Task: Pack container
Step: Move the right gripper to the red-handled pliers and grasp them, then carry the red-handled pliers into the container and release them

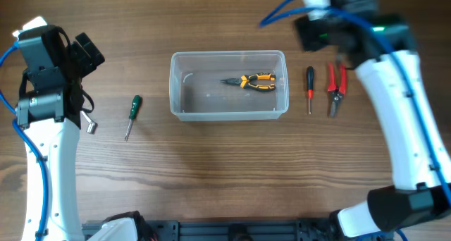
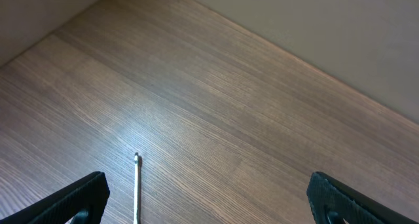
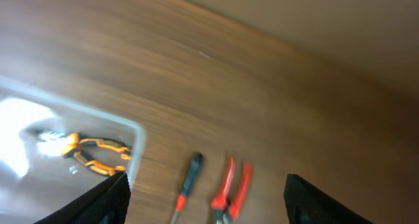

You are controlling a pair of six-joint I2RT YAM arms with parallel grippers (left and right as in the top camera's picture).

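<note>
While I look through the right wrist camera, I see the right gripper (image 3: 206, 204) spread wide, with nothing between its fingers (image 3: 98, 201). It hangs above the table (image 3: 275, 93). Under the gap between the fingers lie two tools side by side: a screwdriver with a black and red handle (image 3: 188, 181) and a pair of red pliers (image 3: 230, 188). They are close together but I cannot tell if they touch.

The container (image 3: 127, 129) sits just past the finger on the left side of that view, right beside the screwdriver. It is a clear tub, and one pair of orange and black pliers (image 3: 95, 153) lies on its floor. This view is blurry.

The left gripper (image 2: 206, 207) is spread wide too and holds nothing. Between its fingers, closer to the finger on the left side of its view, I see the thin metal shaft of a silver tool (image 2: 136, 185) lying flat on the wood.

From above, the container (image 1: 229, 115) stands between the two grippers, well apart from the left one. The green screwdriver (image 1: 132, 114) lies outside the tub, on the left gripper's side.
</note>
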